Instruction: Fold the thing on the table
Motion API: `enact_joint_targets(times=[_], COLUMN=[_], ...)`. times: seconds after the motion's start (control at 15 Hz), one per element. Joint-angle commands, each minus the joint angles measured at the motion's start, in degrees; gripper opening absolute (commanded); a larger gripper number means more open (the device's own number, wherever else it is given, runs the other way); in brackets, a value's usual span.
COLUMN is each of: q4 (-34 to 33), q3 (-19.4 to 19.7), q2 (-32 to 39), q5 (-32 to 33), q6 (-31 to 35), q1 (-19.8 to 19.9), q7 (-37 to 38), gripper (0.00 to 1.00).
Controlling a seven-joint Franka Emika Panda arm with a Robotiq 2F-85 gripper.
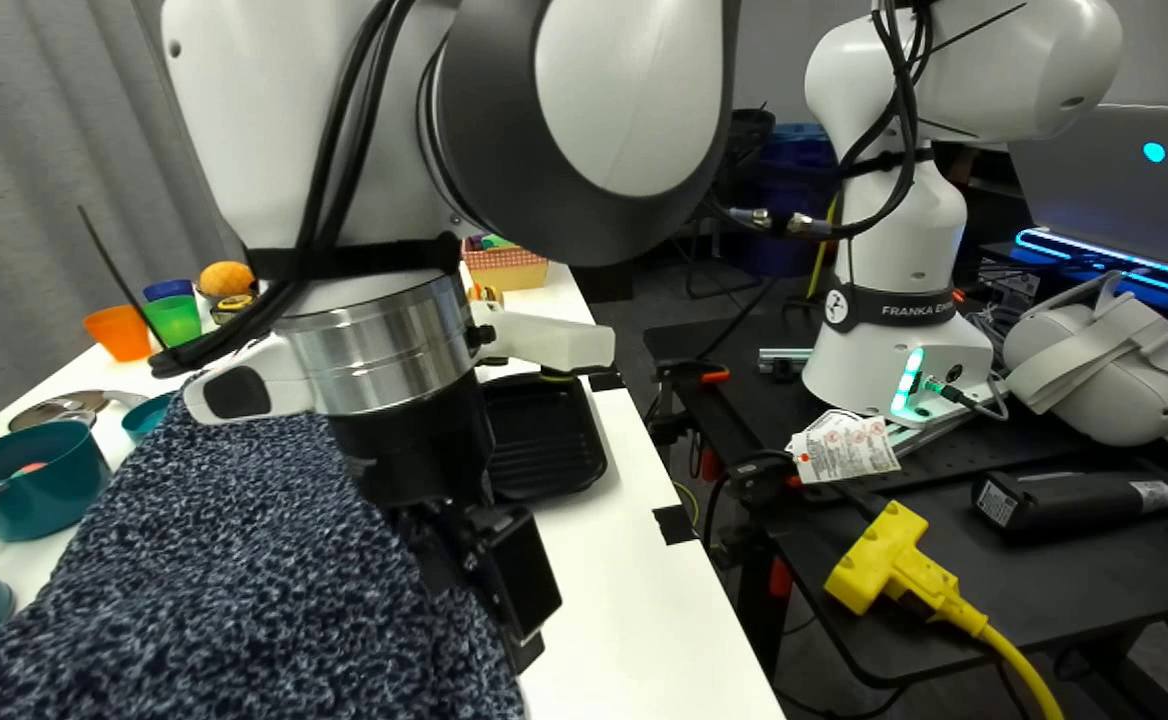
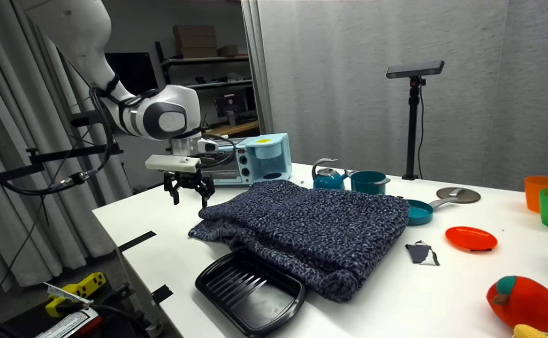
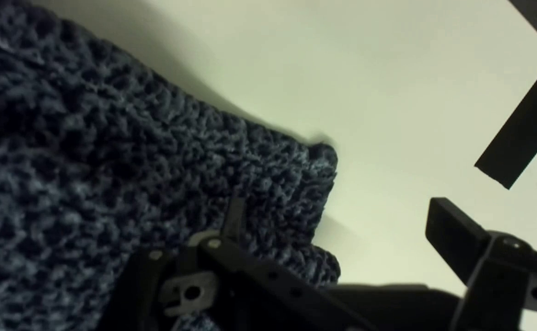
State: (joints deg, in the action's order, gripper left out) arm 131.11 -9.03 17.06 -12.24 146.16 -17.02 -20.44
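Observation:
The thing is a large dark navy-and-black speckled cloth [image 2: 302, 216], lying in thick folded layers on the white table [image 2: 396, 300]. It also shows in an exterior view [image 1: 244, 560] and in the wrist view [image 3: 112, 161]. My gripper [image 2: 190, 202] is open and empty, pointing down at the cloth's end near the toaster oven. In the wrist view the gripper [image 3: 337, 209] has one finger over the cloth and the other over bare table, with the cloth's edge between them. I cannot tell whether a finger touches the cloth. In an exterior view both fingertips show.
A black ridged tray [image 2: 274, 305] touches or lies close beside the cloth. A light-blue toaster oven [image 2: 267, 164], teal kettle [image 2: 329, 179], teal pot [image 2: 370, 182] and small pan [image 2: 419, 212] stand behind it. A red plate [image 2: 471, 238] and orange cup [image 2: 544, 190] lie beyond.

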Motion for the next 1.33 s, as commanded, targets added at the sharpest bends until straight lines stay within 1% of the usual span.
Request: enact_joint_targets(times=[0.0, 0.2, 0.33, 0.4, 0.53, 0.8, 1.0, 1.27], q4=[-0.5, -0.5, -0.5, -0.2, -0.2, -0.3, -0.4, -0.6], q3=[-2.6, -1.9, -1.3, -3.0, -2.7, -2.9, -4.4, -5.9], q2=[1.5, 2.0, 2.2, 1.8, 1.9, 2.0, 2.5, 2.8], q5=[7.2, 15.6, 20.2, 17.6, 19.6, 19.9, 19.0, 18.9], q6=[6.8, 10.7, 12.3, 10.3, 10.9, 11.2, 12.6, 12.8], q1=[2.5, 2.3, 2.2, 3.3, 3.3, 3.4, 4.6, 5.8], q7=[-1.7, -1.1, -0.1, 0.8, 0.8, 0.3, -1.5, -2.9], gripper=[1.0, 1.0, 1.0, 1.0, 1.0, 1.0, 1.0, 1.0])
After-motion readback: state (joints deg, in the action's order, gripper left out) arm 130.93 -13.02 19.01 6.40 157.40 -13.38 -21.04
